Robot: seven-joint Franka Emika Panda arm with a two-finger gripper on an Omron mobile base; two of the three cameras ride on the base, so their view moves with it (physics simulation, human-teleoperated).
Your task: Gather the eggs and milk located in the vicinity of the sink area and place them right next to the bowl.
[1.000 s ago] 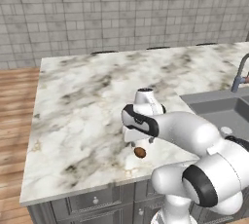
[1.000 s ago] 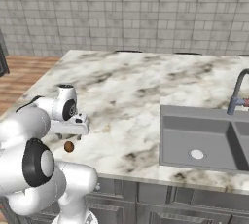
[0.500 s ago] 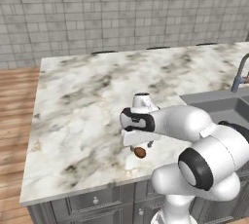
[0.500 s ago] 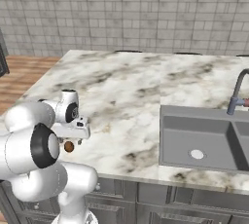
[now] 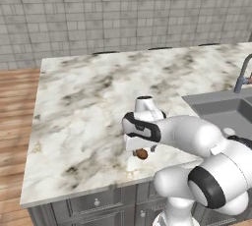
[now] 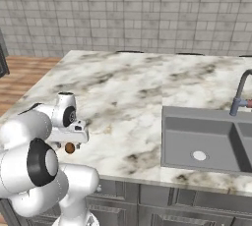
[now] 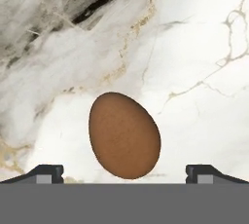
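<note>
A small brown egg (image 5: 141, 154) lies on the marble counter (image 5: 88, 107) near its front edge, also visible as the egg (image 6: 70, 147) in the right base view. My gripper (image 5: 141, 149) hangs straight above it, pointing down, open. In the hand view the egg (image 7: 124, 135) sits large and centred, with my gripper (image 7: 125, 174) open and one dark fingertip (image 7: 46, 173) on each side of it, neither touching. The sink area (image 6: 202, 136) lies to the right with its curved faucet (image 6: 239, 95). The milk and the bowl are out of view.
The counter's front edge (image 6: 147, 178) runs just below the egg, with grey cabinet drawers (image 5: 93, 203) underneath. A tiled wall (image 5: 123, 9) stands behind the counter. Wooden floor (image 5: 15, 122) lies to the left.
The hand has come down closer over the egg while the arm folded in. The jaws stayed open and the egg has not moved.
</note>
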